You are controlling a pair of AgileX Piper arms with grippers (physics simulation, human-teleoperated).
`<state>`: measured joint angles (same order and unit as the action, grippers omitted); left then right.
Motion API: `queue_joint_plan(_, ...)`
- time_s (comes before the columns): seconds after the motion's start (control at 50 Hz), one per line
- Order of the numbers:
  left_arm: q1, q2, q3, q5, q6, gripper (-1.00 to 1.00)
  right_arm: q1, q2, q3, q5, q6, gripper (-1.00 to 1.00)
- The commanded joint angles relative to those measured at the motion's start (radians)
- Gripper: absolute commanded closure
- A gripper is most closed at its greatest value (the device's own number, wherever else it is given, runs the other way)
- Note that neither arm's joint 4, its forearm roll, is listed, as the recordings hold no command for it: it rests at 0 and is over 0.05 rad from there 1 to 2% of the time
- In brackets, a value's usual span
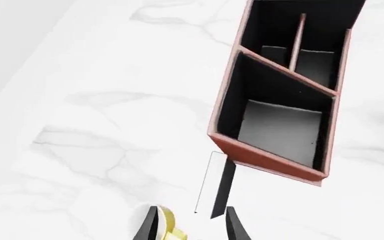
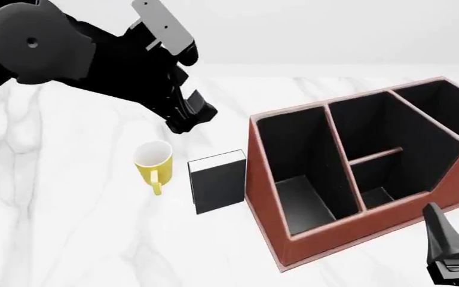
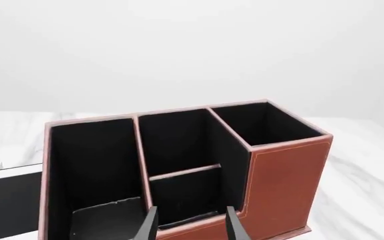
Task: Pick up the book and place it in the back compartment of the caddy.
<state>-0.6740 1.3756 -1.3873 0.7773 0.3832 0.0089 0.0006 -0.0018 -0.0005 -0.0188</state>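
Note:
The black book [image 2: 217, 182] with white page edges stands upright on the table between the yellow mug [image 2: 153, 160] and the reddish-brown caddy [image 2: 289, 239], close to the caddy's left wall. In the left wrist view the book [image 1: 217, 184] shows edge-on beside the caddy [image 1: 265, 159]. My left gripper [image 2: 186, 119] hangs above and behind the book, open and empty [image 1: 192, 227]. My right gripper [image 2: 456, 233] is open and empty [image 3: 192, 225] in front of the caddy [image 3: 282, 185]. The back compartment [image 2: 377, 196] is the cell [image 3: 185, 197] behind a short cross divider.
The mug [image 1: 168, 224] stands just left of the book. The caddy has a large cell [image 2: 297, 197] on its left and a smaller cell [image 2: 437, 125] on its right. The white marble table [image 2: 70, 227] stretches to the left and front.

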Motion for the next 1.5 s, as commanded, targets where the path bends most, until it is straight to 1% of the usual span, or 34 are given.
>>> queue_joint_plan(0.02, -0.026, 0.049, 0.041, -0.030, 0.001, -1.00, 0.000, 0.000, 0.000, 0.000, 0.000, -1.00)
queue_joint_plan(0.06, -0.011, 0.071, 0.065, -0.041, 0.024, -1.00, 0.000, 0.000, 0.000, 0.000, -0.001, -1.00)
queue_joint_plan(0.1, -0.010, 0.077, 0.049, -0.048, 0.015, -1.00, 0.000, 0.000, 0.000, 0.000, -0.001, -1.00)
queue_joint_plan(0.16, -0.007, 0.082, 0.043, -0.052, 0.021, -1.00, 0.000, 0.000, 0.000, -0.001, -0.001, -1.00)
queue_joint_plan(0.2, -0.003, 0.085, 0.047, -0.055, 0.028, -1.00, 0.000, 0.000, 0.000, -0.001, -0.001, -1.00)
queue_joint_plan(0.22, 0.009, 0.095, 0.051, -0.060, 0.049, -1.00, 0.000, 0.000, 0.000, -0.001, 0.000, -1.00)
queue_joint_plan(0.32, 0.007, 0.109, 0.033, -0.071, 0.054, -1.00, 0.000, 0.000, 0.000, -0.001, -0.001, -1.00)
queue_joint_plan(0.46, 0.006, 0.137, 0.044, -0.108, 0.053, -1.00, -0.001, 0.000, -0.001, -0.002, 0.003, -1.00)
queue_joint_plan(0.52, -0.006, 0.152, 0.055, -0.125, 0.033, -1.00, 0.000, 0.000, 0.000, -0.002, 0.003, -1.00)
queue_joint_plan(0.56, -0.024, 0.159, 0.078, -0.137, 0.020, -1.00, -0.001, 0.000, 0.000, -0.001, 0.006, -1.00)
queue_joint_plan(0.72, -0.015, 0.195, 0.079, -0.168, 0.014, -1.00, 0.000, 0.000, 0.000, -0.001, 0.005, -1.00)
queue_joint_plan(0.88, -0.013, 0.239, 0.116, -0.224, 0.002, -1.00, 0.005, 0.000, 0.000, -0.003, -0.001, -1.00)
queue_joint_plan(1.08, -0.010, 0.289, 0.118, -0.268, 0.003, -1.00, 0.005, 0.000, -0.001, -0.004, -0.002, -1.00)
queue_joint_plan(1.16, -0.028, 0.292, 0.124, -0.276, -0.009, -1.00, 0.005, 0.000, -0.001, -0.003, -0.001, -1.00)
queue_joint_plan(1.34, -0.024, 0.326, 0.133, -0.295, -0.007, -1.00, 0.007, 0.000, -0.001, -0.001, 0.001, -1.00)
queue_joint_plan(1.4, -0.025, 0.337, 0.147, -0.314, -0.003, -1.00, 0.008, 0.000, 0.000, -0.003, 0.000, -1.00)
queue_joint_plan(1.5, -0.031, 0.361, 0.178, -0.349, -0.017, -1.00, 0.008, 0.000, 0.000, -0.004, -0.003, -1.00)
